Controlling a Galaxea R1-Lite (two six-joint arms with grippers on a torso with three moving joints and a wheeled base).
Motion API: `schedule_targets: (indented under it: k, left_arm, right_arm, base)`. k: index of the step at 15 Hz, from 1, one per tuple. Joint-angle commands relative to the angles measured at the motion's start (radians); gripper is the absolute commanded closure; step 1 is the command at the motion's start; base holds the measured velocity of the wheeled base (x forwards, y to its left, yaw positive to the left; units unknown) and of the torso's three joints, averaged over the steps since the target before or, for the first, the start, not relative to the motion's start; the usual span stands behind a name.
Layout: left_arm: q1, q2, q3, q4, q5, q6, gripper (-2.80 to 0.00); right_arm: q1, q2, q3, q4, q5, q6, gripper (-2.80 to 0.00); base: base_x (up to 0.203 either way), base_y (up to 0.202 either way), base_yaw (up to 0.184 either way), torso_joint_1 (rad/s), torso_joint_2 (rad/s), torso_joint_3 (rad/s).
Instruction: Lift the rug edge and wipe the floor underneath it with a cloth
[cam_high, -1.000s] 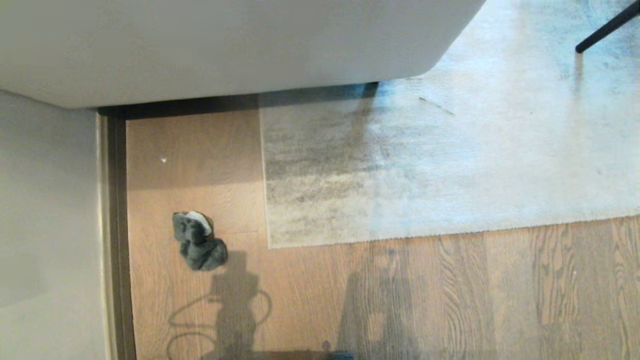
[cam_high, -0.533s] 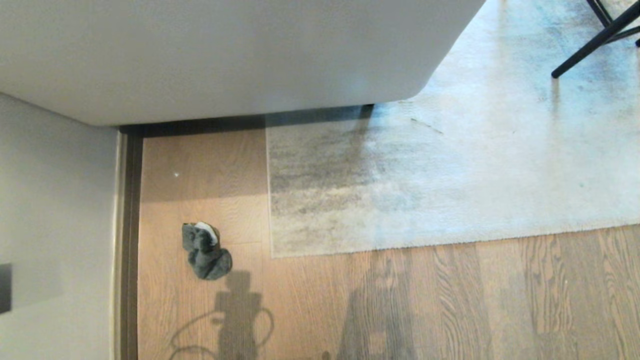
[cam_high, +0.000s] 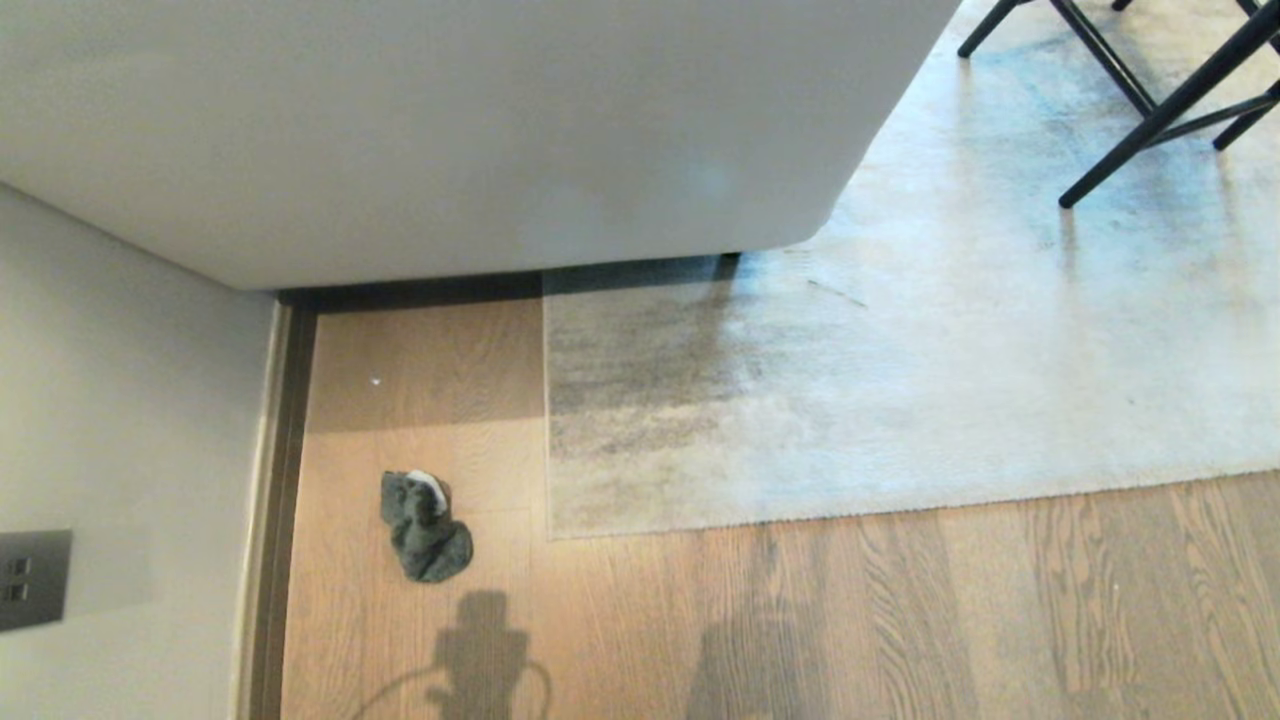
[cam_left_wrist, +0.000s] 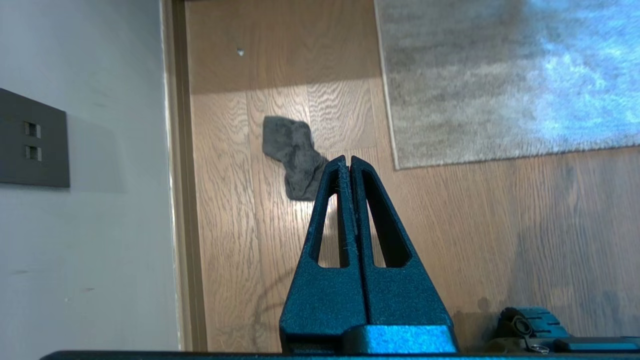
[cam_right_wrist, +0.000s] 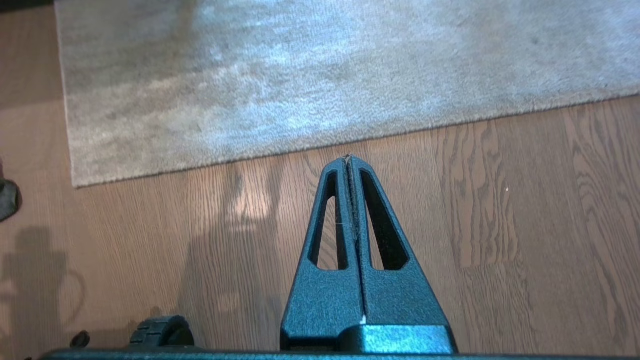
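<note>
The small dark grey cloth (cam_high: 425, 528) lies crumpled on the wood floor (cam_high: 800, 620), between the skirting and the rug. The pale grey rug (cam_high: 900, 380) lies flat; its rug edge (cam_high: 800, 515) runs across the planks to a square corner (cam_high: 552, 530) just right of the cloth. Neither arm shows in the head view. In the left wrist view my left gripper (cam_left_wrist: 348, 159) hangs shut and empty above the floor, with the cloth (cam_left_wrist: 292, 155) just beyond its tips. My right gripper (cam_right_wrist: 348, 157) is also shut and empty, pointing at the rug edge (cam_right_wrist: 300, 147).
A large white furniture body (cam_high: 450, 130) overhangs the rug's far side. A pale wall (cam_high: 120, 400) with a dark socket plate (cam_high: 30, 580) and brown skirting (cam_high: 285, 500) bounds the left. Black chair legs (cam_high: 1150, 110) stand on the rug at the far right.
The whole head view has shifted: the camera has tilted, so the scene slid down the picture. Chair legs and the wall plate have come into view. Cloth and rug lie as before.
</note>
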Motion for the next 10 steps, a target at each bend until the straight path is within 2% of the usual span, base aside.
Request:
schedule_targets:
  k: [1,10]
  left_arm:
    - [-0.001,0.0,0.0,-0.001,0.0,0.0,0.0]
    - [0.0,0.0,0.0,-0.001,0.0,0.0,0.0]
  right_arm:
    - [0.0,0.002,0.0,-0.001,0.001,0.0,0.0]
    - [0.0,0.002,0.0,-0.001,0.0,0.0,0.0]
  base:
    - [0.0,0.0,0.0,0.005,0.0,0.198]
    - [0.0,0.0,0.0,0.001,0.0,0.203]
